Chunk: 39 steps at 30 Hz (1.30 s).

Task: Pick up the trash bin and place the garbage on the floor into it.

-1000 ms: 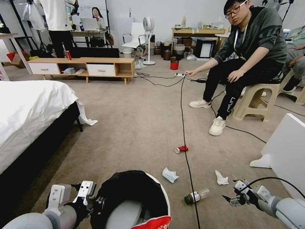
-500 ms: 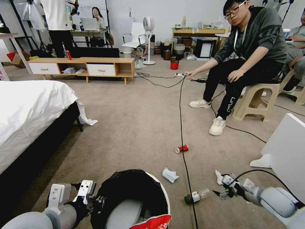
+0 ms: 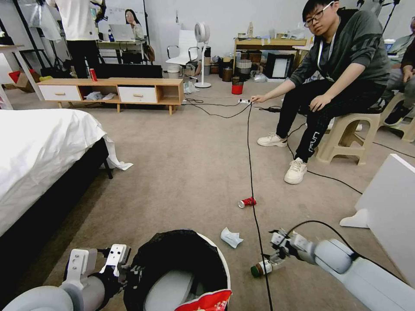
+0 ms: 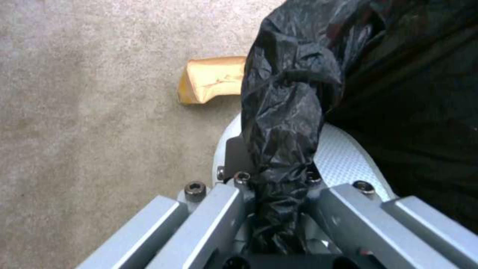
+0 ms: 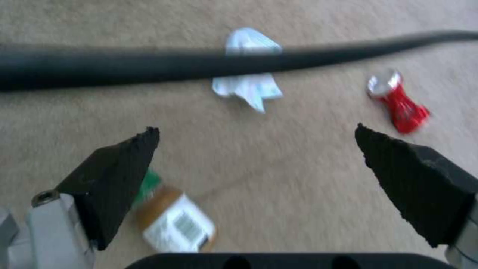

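A white-sheeted bed point(image 3: 39, 147) faces a low cabinet point(image 3: 112, 91), a standing fan point(image 3: 202, 52) behind, a seated person point(image 3: 333, 86) opposite.

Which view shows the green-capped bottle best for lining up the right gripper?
The right wrist view: the bottle lies close beneath the open right gripper, label and green cap showing, partly hidden by one finger. The head view shows the bottle small, beside the black cable.

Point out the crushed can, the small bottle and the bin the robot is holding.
crushed can point(image 3: 247, 202), head view, on its red middle.
small bottle point(image 3: 263, 268), head view, on its label.
bin point(image 3: 218, 255), head view, on the white rim.
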Available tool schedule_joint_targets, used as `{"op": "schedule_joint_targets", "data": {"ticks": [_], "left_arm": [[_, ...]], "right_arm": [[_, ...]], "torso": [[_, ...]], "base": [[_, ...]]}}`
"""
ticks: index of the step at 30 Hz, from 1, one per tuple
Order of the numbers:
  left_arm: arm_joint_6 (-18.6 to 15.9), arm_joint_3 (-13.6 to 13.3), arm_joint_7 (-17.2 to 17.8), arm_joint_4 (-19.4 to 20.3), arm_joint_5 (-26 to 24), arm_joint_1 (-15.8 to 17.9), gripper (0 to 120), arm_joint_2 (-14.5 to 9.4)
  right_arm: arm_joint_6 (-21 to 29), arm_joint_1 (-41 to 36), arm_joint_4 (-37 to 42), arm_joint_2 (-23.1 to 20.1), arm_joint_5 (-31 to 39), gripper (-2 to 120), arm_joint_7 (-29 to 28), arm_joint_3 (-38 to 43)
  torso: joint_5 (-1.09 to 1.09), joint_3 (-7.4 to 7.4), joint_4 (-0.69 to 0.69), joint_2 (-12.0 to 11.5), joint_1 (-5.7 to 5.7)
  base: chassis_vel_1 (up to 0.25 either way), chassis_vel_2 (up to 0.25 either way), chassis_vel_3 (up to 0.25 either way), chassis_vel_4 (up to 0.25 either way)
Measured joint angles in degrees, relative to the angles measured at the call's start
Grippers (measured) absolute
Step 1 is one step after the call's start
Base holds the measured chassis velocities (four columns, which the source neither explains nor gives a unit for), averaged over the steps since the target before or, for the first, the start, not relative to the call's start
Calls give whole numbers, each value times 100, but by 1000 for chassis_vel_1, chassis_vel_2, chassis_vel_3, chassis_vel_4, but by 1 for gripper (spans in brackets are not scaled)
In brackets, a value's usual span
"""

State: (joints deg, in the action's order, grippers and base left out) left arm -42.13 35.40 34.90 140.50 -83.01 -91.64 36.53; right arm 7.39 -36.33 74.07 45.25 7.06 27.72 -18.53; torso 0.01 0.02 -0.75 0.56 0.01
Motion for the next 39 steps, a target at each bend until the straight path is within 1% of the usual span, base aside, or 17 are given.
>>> {"op": "schedule_joint_targets", "data": {"ticks": [1,4,6,13,30,36,39], "left_arm": [[0,-10,0,-3,1,2,1,10],[0,-15,-3,-9,0,2,1,21],[0,-15,-2,-20,11,-2,1,28],[0,19,-3,-16,12,-26,1,30],[0,31,0,-2,36,-45,1,53],[0,37,0,-2,36,-44,1,64],[0,39,-2,-5,36,-34,1,61]], "right_arm": [[-35,117,-133,103,-32,100,37,-139],[-79,229,-261,201,-73,100,86,-311],[-226,358,-474,330,-260,100,161,-568],[-517,409,-864,515,-595,100,259,-823],[-920,225,-1173,467,-1009,100,344,-1026],[-940,1,-1147,339,-1104,100,356,-930],[-1031,-240,-1223,184,-1279,100,357,-674]], "torso": [[-2,0,1,0,0],[-1,0,1,0,0],[-2,0,-1,0,0],[-1,0,-1,0,0],[-1,0,0,0,0],[-1,0,-1,0,0],[-1,0,-2,0,0]], "base": [[0,0,0,0],[0,0,0,0],[0,0,0,0],[0,0,0,0],[0,0,0,0],[0,0,0,0],[0,0,0,0]]}}
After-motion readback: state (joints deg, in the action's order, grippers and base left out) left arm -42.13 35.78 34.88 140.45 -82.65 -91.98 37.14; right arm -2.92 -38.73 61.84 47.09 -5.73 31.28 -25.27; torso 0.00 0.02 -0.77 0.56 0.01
